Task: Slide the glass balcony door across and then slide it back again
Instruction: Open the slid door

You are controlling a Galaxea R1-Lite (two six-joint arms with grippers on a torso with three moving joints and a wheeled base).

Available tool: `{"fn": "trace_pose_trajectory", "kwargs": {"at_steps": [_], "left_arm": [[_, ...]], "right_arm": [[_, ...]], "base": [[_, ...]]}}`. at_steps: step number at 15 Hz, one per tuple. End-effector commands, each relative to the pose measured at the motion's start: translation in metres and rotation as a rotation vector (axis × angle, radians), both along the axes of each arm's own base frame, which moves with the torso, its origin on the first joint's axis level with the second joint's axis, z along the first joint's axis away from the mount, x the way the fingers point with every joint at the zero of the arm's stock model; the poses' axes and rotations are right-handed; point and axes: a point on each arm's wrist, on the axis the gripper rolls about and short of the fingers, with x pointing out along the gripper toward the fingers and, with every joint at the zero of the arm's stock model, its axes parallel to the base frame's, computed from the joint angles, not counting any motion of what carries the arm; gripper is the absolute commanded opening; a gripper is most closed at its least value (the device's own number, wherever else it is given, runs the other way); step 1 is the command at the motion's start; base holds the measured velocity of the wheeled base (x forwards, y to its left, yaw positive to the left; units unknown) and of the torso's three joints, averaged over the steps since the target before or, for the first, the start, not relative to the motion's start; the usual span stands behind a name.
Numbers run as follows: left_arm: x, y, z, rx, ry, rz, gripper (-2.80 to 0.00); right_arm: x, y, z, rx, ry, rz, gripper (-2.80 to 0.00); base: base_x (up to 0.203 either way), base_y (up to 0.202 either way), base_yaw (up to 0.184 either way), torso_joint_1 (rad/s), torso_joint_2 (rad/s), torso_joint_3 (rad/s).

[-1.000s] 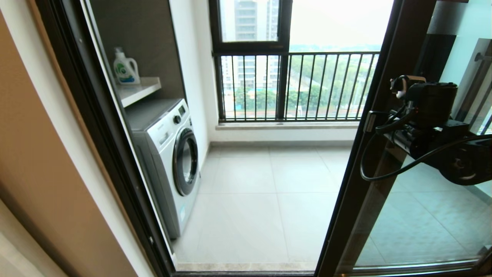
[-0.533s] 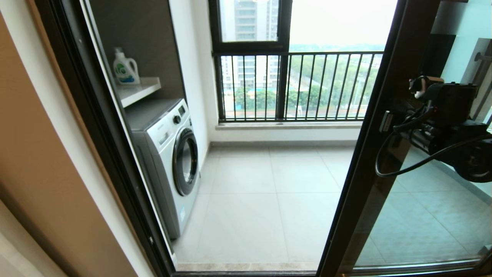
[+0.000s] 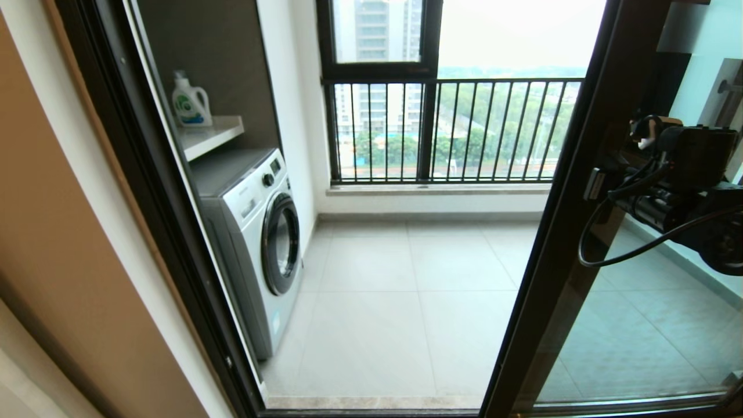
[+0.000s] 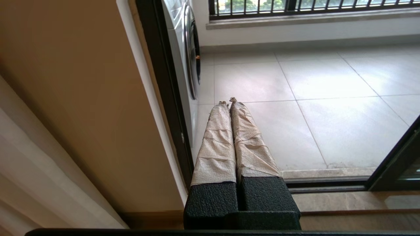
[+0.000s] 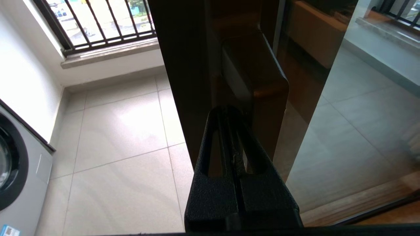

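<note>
The glass balcony door [image 3: 586, 220] is standing well over to the right of the opening, its dark frame edge running diagonally down the head view, and the doorway to the balcony is lying wide open. Through the gap the washing machine [image 3: 255, 232], the detergent bottle [image 3: 189, 103] on its shelf [image 3: 212, 134] and the railed window [image 3: 441, 130] are all showing unobstructed.

The right gripper [image 5: 231, 131] is sitting against the door's inner edge, its fingers [image 5: 213, 141] pressed together with nothing between them, the tips resting at the foot of the bar handle [image 5: 259, 78]. It appears to be pushing rather than grasping.

The left gripper [image 4: 229, 103] is hanging idle low by the left door jamb [image 4: 164, 98], its padded fingers [image 4: 216, 144] likewise closed on nothing.

Judgement: the first slide looks largely or wholly complete, since the opening is nearly full width. Whether the door is sitting at its end stop cannot be told. The return slide, closing the door leftward to the jamb, is not yet done.
</note>
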Motion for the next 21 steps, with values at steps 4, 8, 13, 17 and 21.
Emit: {"fn": "trace_pose_trajectory", "kwargs": {"at_steps": [4, 8, 13, 17, 21], "left_arm": [[0.0, 0.0, 0.0, 0.0, 0.002, -0.001, -2.8], [0.0, 0.0, 0.0, 0.0, 0.002, -0.001, -2.8], [0.0, 0.0, 0.0, 0.0, 0.002, -0.001, -2.8], [0.0, 0.0, 0.0, 0.0, 0.002, 0.0, -2.8], [0.0, 0.0, 0.0, 0.0, 0.002, -0.001, -2.8]], "right_arm": [[-0.001, -0.01, 0.001, -0.002, -0.005, -0.031, -2.8], [-0.003, -0.015, 0.002, -0.003, -0.009, -0.046, -2.8], [-0.003, -0.021, 0.002, -0.005, -0.005, -0.062, -2.8], [-0.004, -0.037, 0.0, -0.002, -0.002, -0.075, -2.8], [-0.006, -0.044, -0.001, -0.008, 0.007, -0.089, -2.8]], "base": [[0.0, 0.0, 0.0, 0.0, 0.0, 0.0], [0.0, 0.0, 0.0, 0.0, 0.0, 0.0], [0.0, 0.0, 0.0, 0.0, 0.0, 0.0], [0.0, 0.0, 0.0, 0.0, 0.0, 0.0], [0.0, 0.0, 0.0, 0.0, 0.0, 0.0]]}}
